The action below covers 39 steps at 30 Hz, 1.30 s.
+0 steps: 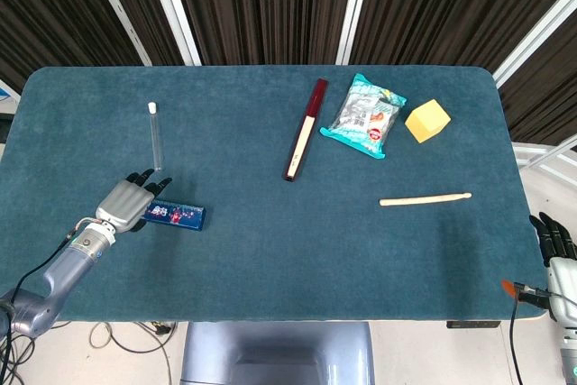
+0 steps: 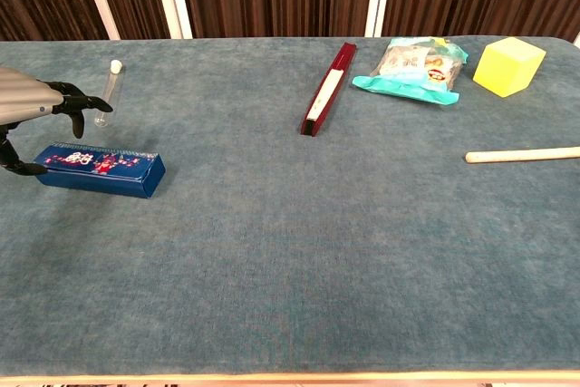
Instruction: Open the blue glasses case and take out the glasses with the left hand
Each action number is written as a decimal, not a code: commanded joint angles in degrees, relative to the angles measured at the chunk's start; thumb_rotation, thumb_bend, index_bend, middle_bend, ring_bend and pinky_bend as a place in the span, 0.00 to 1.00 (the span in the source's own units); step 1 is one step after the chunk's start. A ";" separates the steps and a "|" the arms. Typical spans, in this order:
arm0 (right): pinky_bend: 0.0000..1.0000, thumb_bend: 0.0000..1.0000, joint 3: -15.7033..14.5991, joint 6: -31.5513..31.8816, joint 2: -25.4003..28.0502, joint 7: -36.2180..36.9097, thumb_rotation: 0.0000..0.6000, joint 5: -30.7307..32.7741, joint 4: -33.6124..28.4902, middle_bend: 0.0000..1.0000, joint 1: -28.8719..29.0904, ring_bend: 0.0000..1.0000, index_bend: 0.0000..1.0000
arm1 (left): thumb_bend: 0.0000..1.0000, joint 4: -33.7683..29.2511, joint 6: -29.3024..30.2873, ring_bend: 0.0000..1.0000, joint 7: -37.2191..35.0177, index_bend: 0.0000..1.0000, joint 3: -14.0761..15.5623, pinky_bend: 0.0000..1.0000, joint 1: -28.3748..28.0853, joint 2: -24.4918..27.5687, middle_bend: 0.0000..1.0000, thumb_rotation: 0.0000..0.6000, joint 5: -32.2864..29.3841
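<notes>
Blue glasses case [image 2: 100, 170] lies flat on the near-left part of the table [image 1: 270, 250], and it looks closed — no glasses can be seen. It is a long, thin box, and its long side runs left to right across the table, tipped just a little. The left hand [image 1: 126, 203] is right at the case's left end. In the chest view the fingers [image 2: 77, 106] are spread and bent, reaching over that end from above, while the thumb comes in low beside it. The hand is open and holds nothing; I cannot tell if a fingertip touches the case. So the case stretches away from the left hand toward the right, toward the middle of the table. The right hand [image 1: 557, 254] is far off at the table's right edge, well apart from the case — it holds nothing and its fingers look loosely straight. The left hand is much the nearer one. I think its next job is to close on that left end, so the lid can be lifted. A clear tube [image 1: 155, 137] lies just behind the hand, and it could get bumped.
</notes>
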 commanded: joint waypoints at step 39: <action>0.19 0.18 -0.01 0.08 -0.06 -0.04 1.00 -0.14 0.07 0.00 -0.02 0.00 0.00 | 0.61 0.43 -1.37 0.05 1.37 0.12 -2.17 0.20 0.50 -1.62 0.38 1.00 -1.89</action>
